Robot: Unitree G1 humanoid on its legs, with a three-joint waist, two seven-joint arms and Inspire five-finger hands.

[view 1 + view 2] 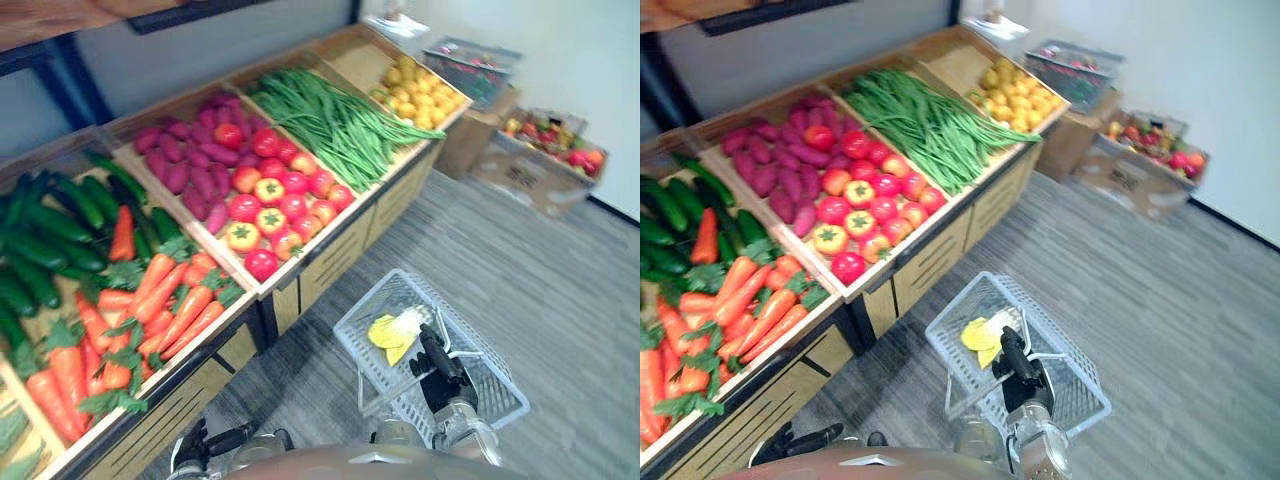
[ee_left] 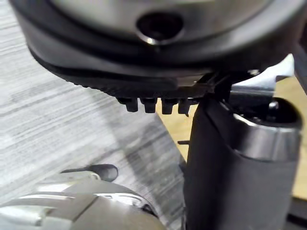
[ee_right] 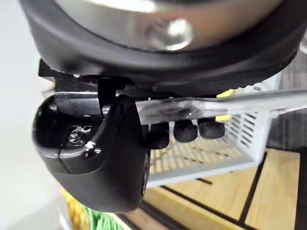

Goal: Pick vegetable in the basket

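My right hand (image 1: 440, 365) hangs a white plastic basket (image 1: 365, 300) over the grey floor in front of the produce stand. In the right wrist view its fingers (image 3: 186, 130) are curled round the basket's clear handle (image 3: 240, 101). A yellow vegetable (image 1: 390, 332) lies in the basket (image 1: 955, 300) near the stand side, just ahead of the right hand (image 1: 1018, 370). My left hand (image 1: 222, 440) is low beside the stand's front with relaxed fingers (image 2: 152, 103) that hold nothing. Carrots (image 1: 160, 300) lie in the nearest crate.
The wooden stand runs along the left with cucumbers (image 1: 50, 230), purple sweet potatoes (image 1: 190, 160), tomatoes (image 1: 270, 200), green beans (image 1: 330, 120) and yellow fruit (image 1: 420, 90). Cardboard boxes of produce (image 1: 540, 160) stand by the white wall at the far right.
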